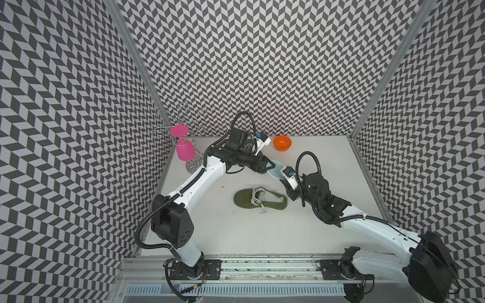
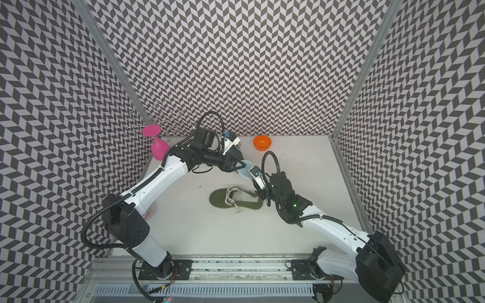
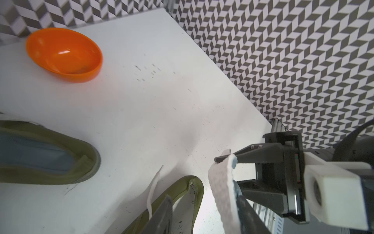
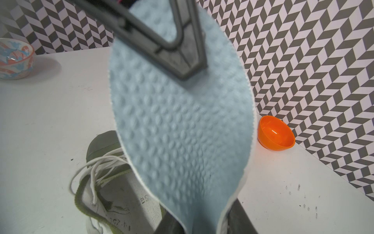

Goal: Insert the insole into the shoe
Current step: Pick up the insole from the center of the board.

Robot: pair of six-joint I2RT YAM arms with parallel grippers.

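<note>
Arms (image 1: 199, 181) angled inward, right claw (image 3: 227, 171) seemingly pinching insole (image 4: 178, 125)

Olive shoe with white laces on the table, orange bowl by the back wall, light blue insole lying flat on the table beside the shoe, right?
The insole is not on the table: the right gripper holds it up in the air, with the left gripper at its other end, as the right wrist view shows. The shoe and the orange bowl are as you said.

Blue insole (image 4: 182, 131) (dimpled), olive shoe (image 1: 244, 200), orange bowl (image 1: 282, 143)
</note>
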